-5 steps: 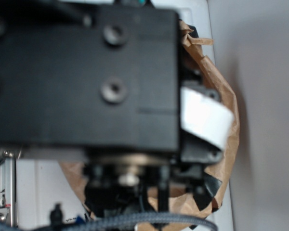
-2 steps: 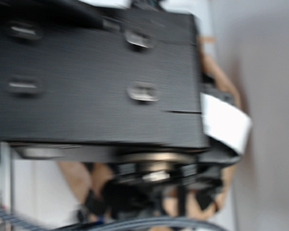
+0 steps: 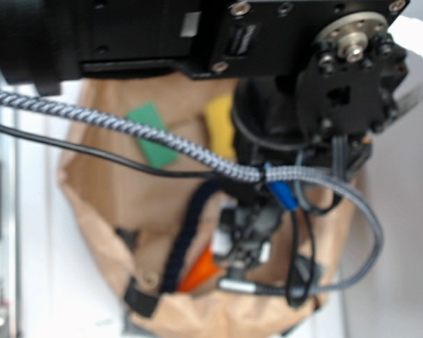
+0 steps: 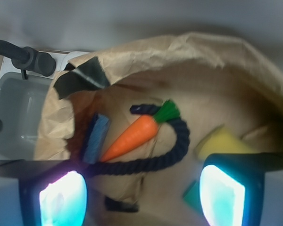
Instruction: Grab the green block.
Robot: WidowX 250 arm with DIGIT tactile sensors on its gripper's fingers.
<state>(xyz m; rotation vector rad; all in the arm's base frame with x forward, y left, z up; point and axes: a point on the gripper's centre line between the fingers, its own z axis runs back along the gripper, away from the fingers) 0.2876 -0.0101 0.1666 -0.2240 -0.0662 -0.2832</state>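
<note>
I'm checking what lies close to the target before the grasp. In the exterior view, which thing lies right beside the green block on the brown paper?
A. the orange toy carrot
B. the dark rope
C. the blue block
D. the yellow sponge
D: the yellow sponge lies just to the right of the green block in the picture, while the carrot lies far lower on the brown paper.

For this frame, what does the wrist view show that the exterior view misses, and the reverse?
Only the wrist view shows the blue block beside the carrot's tip and the grey bin. Only the exterior view shows the arm's body and its braided cable. Both show the green block, the yellow sponge, the carrot, the dark rope and brown paper.
</note>
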